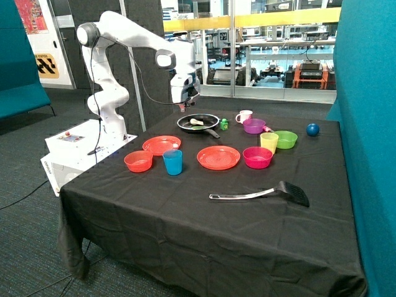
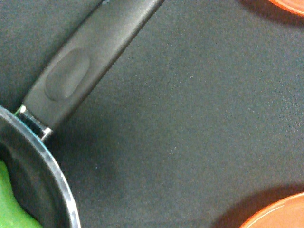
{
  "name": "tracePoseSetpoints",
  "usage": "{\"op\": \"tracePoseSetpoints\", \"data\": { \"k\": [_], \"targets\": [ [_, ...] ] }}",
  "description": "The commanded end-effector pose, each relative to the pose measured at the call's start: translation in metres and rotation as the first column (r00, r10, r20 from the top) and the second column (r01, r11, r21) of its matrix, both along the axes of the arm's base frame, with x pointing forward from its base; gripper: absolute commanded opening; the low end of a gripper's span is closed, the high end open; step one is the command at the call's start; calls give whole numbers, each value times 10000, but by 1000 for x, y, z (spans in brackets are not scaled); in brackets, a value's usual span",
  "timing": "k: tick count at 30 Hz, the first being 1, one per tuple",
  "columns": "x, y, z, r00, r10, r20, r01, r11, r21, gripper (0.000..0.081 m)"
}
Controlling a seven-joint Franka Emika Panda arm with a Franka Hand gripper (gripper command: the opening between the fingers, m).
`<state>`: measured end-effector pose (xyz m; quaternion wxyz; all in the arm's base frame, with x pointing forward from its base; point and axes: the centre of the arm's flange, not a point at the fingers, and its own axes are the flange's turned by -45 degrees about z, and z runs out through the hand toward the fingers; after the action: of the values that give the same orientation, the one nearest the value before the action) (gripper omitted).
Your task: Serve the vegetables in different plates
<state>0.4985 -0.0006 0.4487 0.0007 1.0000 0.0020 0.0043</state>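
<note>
A black frying pan (image 1: 198, 123) stands at the back of the table. The pale cream vegetable (image 1: 196, 122) lies in it. The green vegetable (image 2: 8, 205) also lies in the pan, seen at the edge of the wrist view beside the pan's rim (image 2: 45, 164) and handle (image 2: 88, 64). My gripper (image 1: 184, 104) hangs in the air just above the pan's edge, on the robot-base side. Two flat red-orange plates lie in front of the pan, one (image 1: 161, 145) nearer the robot base and one (image 1: 218, 157) at the middle. The nearer one holds a small pale thing, the middle one nothing. Their edges show in the wrist view (image 2: 280, 216).
A red-orange bowl (image 1: 138, 161) and blue cup (image 1: 173, 162) stand near the plates. A green cube (image 1: 224, 124), white mug (image 1: 245, 116), purple bowl (image 1: 253, 125), yellow cup (image 1: 269, 142), green bowl (image 1: 285, 139), pink bowl (image 1: 257, 157) and blue ball (image 1: 313, 129) stand beyond. A black spatula (image 1: 260, 195) lies in front.
</note>
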Motion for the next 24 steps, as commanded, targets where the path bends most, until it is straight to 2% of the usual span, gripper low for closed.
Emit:
{"op": "tracePoseSetpoints", "data": {
  "k": [1,3,4,5,6,8,13,18,24],
  "targets": [
    [1,1,1,9996,281,-86,-281,9996,13,808],
    [1,5,0,9992,390,-86,-390,9992,13,808],
    [1,6,-1,9992,386,-86,-386,9993,13,774],
    [2,7,-1,9991,406,-86,-406,9992,13,565],
    [2,7,-2,9990,438,-86,-437,9990,13,459],
    [2,9,-3,9988,487,-86,-487,9988,13,373],
    [-1,16,-5,9973,728,-86,-728,9973,13,318],
    [-7,28,-11,9938,1105,-86,-1105,9939,13,223],
    [-15,46,-21,9896,1437,-86,-1437,9896,13,212]
  ]
}}
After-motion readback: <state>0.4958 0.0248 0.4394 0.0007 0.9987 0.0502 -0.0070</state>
